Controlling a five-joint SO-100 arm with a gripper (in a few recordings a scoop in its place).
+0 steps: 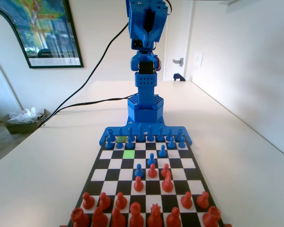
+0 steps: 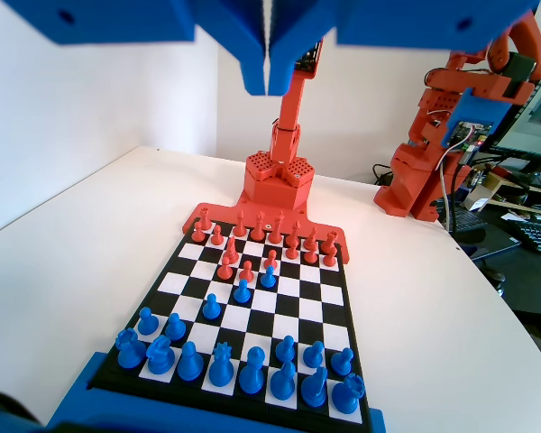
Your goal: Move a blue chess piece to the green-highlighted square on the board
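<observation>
- The blue chess piece [image 1: 130,141] I'd pick is the knight in the blue back row behind the green-highlighted square [image 1: 128,153], on the arm's side of it. It stands upright and nothing is touching it. This is my guess at which piece, since it only needs one knight's move.
- The green-highlighted square is bare, so there's nothing to clear first. A duller yellow-green square [image 1: 121,139] sits under that knight, also on the arm's side of the green one. It's half hidden by pieces.
- A few blue pawns [image 1: 151,159] and red pawns [image 1: 152,171] are bunched mid-board [image 1: 180,163], past the green square toward the red end and off to the right in the fixed view. They're out of the way.
- The claw [image 2: 269,83] hangs high over the blue end in the wrist view, jaws pressed together and gripping nothing. It looks parked, and it'll need to open before dropping down.
- The surface [image 1: 236,156] around the board is plain white.
</observation>
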